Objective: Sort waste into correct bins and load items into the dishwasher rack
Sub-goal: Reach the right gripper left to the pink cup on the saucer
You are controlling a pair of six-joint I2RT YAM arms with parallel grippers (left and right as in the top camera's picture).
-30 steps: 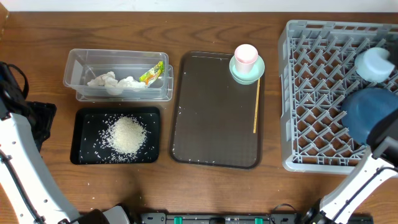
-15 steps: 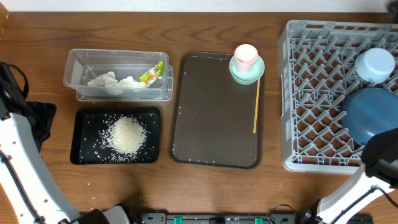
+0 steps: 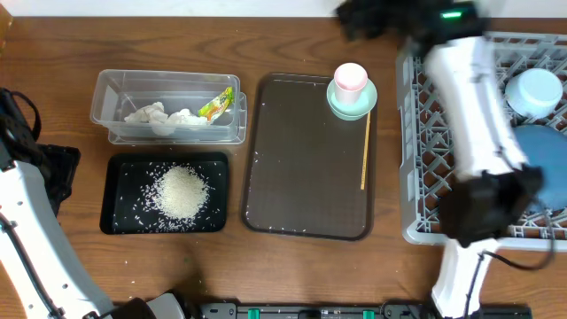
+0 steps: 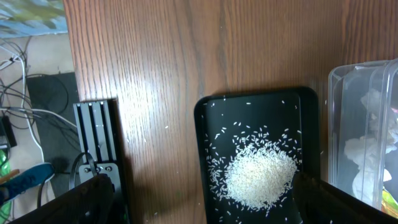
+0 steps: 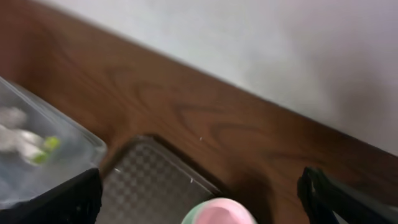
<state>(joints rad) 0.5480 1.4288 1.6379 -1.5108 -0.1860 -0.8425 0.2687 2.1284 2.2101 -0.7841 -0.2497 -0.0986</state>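
The grey dishwasher rack (image 3: 415, 190) lies to the right of the right tool (image 5: 200, 180). The brown serving tray (image 3: 301, 168) sits just below and ahead of that tool, whose fingers (image 5: 56, 199) stand wide apart with nothing between them. The clear tub (image 3: 104, 102) is off to its side, farther along the bench (image 3: 53, 53). The black tray (image 3: 120, 213) lies just to the right of the left tool (image 4: 202, 186), which is likewise spread wide and empty.

The dark blue bowl (image 3: 542, 155) and light blue bowl (image 3: 536, 91) rest in the rack, so two items look loaded. Left to load, by my reading, are the mint dish (image 3: 365, 104) with the pink cup (image 3: 350, 78) standing in it, close under the right tool, and the wooden stick (image 3: 365, 151) beside them on the serving tray.

Tissue wads (image 3: 155, 115) and the printed wrapper (image 3: 215, 106) lie in the tub, and the rice (image 3: 182, 192) is in the black tray, so the waste sorting appears done.
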